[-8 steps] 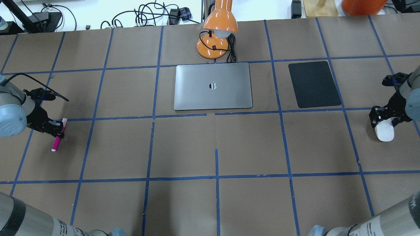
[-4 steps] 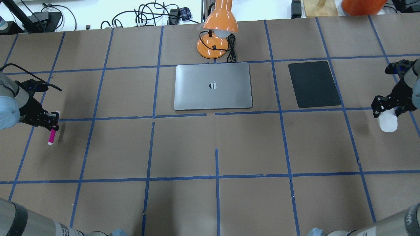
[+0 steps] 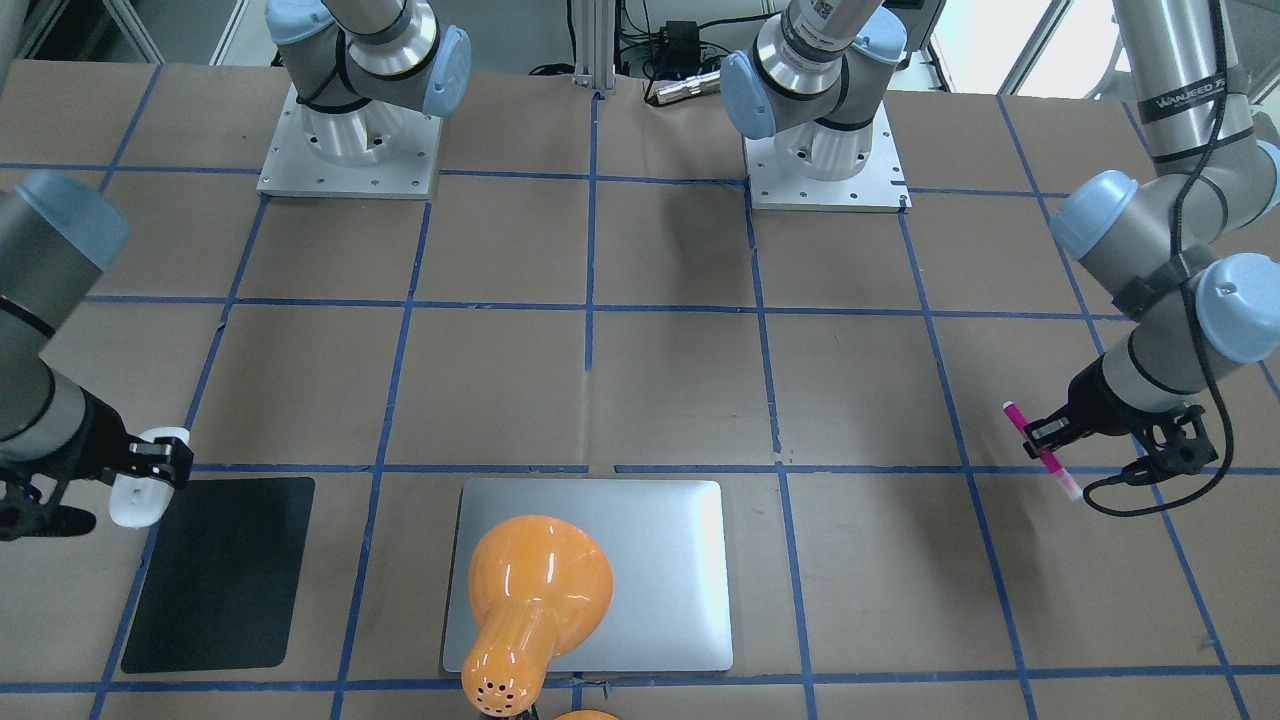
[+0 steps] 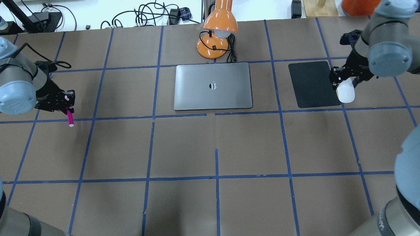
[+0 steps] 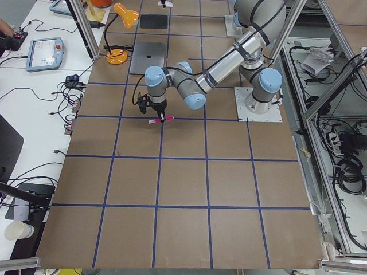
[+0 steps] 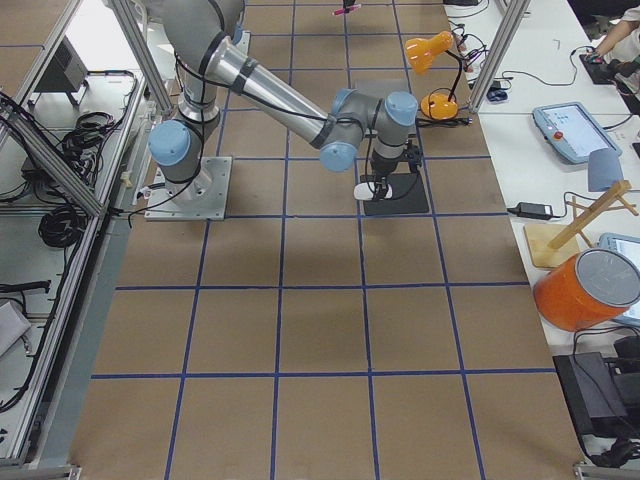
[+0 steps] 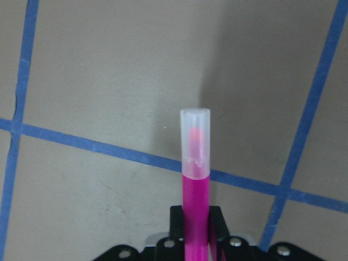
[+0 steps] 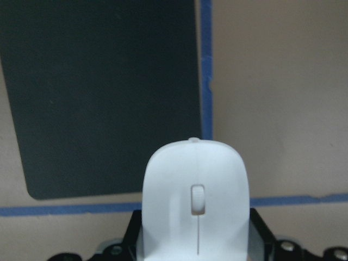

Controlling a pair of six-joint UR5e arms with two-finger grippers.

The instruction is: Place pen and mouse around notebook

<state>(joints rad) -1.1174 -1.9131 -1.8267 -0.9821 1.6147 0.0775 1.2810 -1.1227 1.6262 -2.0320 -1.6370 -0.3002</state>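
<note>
pen (image 4: 70, 118) clamped in left gripper (image 4: 66, 105); mouse (image 4: 346, 93) in right gripper (image 4: 345, 82), near black mat (image 4: 311, 83)

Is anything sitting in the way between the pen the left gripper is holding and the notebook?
Nothing visible. The pen, held in the left gripper, hangs over bare table, and only blue tape lines lie between it and the notebook. The orange lamp stands beyond the notebook's far edge, off that path.
</note>
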